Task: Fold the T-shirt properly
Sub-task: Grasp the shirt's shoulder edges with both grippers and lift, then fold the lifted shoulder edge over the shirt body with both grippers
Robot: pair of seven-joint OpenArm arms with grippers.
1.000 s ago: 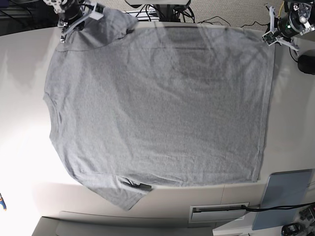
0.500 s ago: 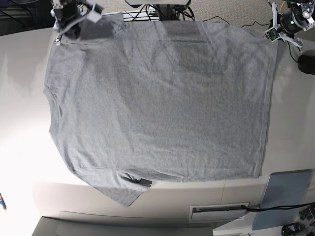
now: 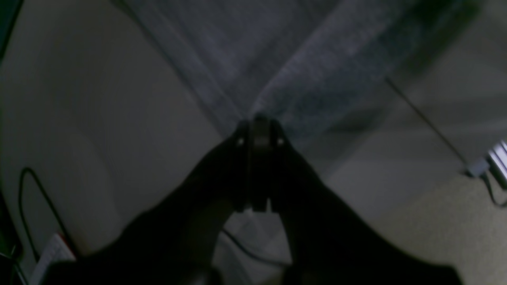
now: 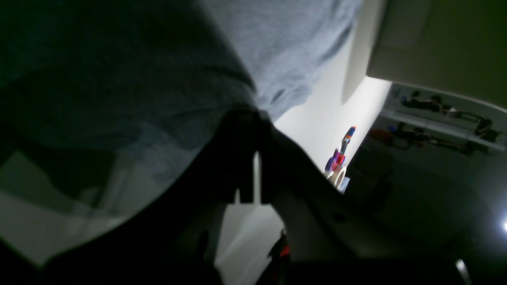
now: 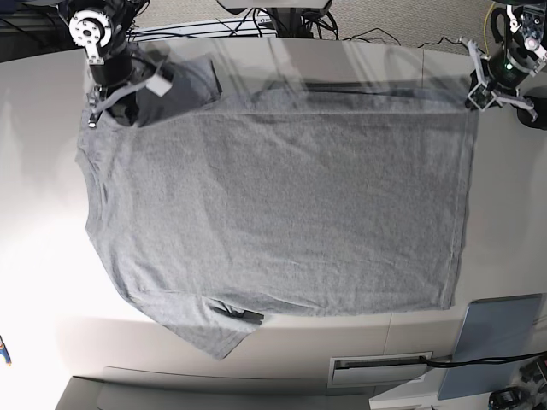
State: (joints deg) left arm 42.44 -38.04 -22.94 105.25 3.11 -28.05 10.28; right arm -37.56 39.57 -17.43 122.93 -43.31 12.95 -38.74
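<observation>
The T-shirt [image 5: 282,213] covers most of the white table [image 5: 34,256], its far edge lifted by both grippers, with its printed side not showing. Its hem runs down the base view's right side, the neckline sits at the view's left, and one sleeve reaches toward the table's near edge, ending just short of a recessed slot [image 5: 380,369]. A bare strip of table lies along the left and far sides; on the right a grey-blue pad [image 5: 496,342] lies near the hem's lower corner.

The right gripper [image 5: 115,81] hangs at the far left corner, over the far sleeve and shoulder. In its wrist view the dark jaws are closed on a bunch of grey cloth [image 4: 166,75] that drapes down from them.

The left gripper [image 5: 487,90] sits at the far right corner, at the hem's end. In its wrist view the fingers [image 3: 259,130] are pressed together on the shirt's corner, with the fabric [image 3: 277,59] stretching away from them.
</observation>
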